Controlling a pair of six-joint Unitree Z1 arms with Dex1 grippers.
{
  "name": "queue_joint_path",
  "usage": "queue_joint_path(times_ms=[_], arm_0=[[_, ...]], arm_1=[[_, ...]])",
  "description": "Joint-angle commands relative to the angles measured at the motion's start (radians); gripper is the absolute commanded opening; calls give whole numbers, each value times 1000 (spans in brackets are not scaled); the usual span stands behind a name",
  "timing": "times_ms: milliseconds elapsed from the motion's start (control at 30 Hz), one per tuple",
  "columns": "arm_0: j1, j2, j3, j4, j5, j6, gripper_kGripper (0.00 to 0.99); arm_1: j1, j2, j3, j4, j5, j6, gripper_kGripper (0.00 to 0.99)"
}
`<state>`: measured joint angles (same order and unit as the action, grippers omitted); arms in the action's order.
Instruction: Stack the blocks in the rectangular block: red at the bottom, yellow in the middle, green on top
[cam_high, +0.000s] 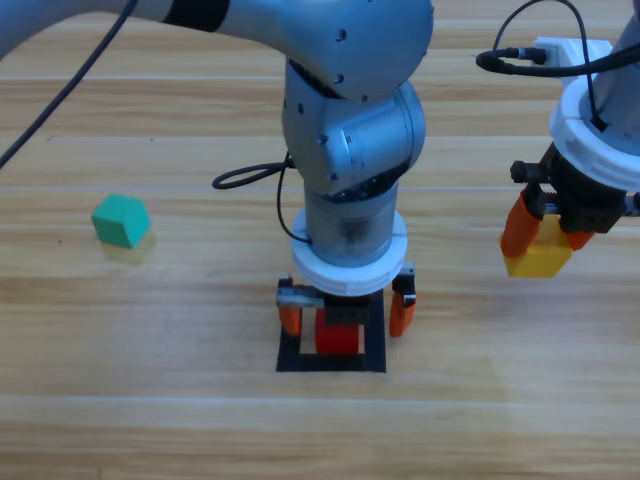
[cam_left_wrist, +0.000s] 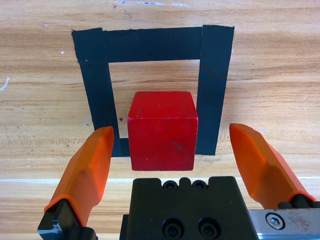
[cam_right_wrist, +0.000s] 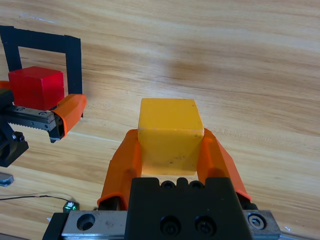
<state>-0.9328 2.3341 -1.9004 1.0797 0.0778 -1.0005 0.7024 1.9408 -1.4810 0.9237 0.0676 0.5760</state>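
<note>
The red cube (cam_high: 338, 338) (cam_left_wrist: 162, 131) (cam_right_wrist: 36, 87) sits inside the black tape square (cam_high: 372, 362) (cam_left_wrist: 150, 44) (cam_right_wrist: 42, 40) at the table's centre front. My left gripper (cam_high: 346, 312) (cam_left_wrist: 171, 150) stands over it, open, one jaw on each side and neither touching the cube. At the right, my right gripper (cam_high: 545, 240) (cam_right_wrist: 170, 150) hangs above the table, shut on the yellow cube (cam_high: 541, 255) (cam_right_wrist: 170, 135). The teal-green cube (cam_high: 121, 220) lies alone on the table at the far left.
The left arm's grey body (cam_high: 350, 130) rises over the middle of the table and hides the back part of the tape square in the high view. A black cable (cam_high: 250, 178) loops beside it.
</note>
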Motion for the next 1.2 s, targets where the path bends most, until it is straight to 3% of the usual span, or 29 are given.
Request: queue_joint_path(times_ms=[33, 367, 667, 833, 1000, 1200], arm_0=[[-21, 16, 7, 9, 17, -17, 990], [20, -39, -101, 66, 33, 2, 990], [158, -190, -181, 210, 68, 36, 990], [319, -289, -174, 287, 73, 209, 990], [522, -314, -147, 315, 22, 477, 990], [617, -291, -129, 310, 0, 700, 989]], arm_1=[[-3, 18, 25, -11, 1, -5, 0], [11, -26, 19, 0, -17, 13, 0], [77, -11, -148, 167, -57, 51, 0], [121, 59, -268, 230, -26, 74, 0], [166, 251, -507, 362, 6, 90, 0], [204, 400, -725, 462, 15, 137, 0]])
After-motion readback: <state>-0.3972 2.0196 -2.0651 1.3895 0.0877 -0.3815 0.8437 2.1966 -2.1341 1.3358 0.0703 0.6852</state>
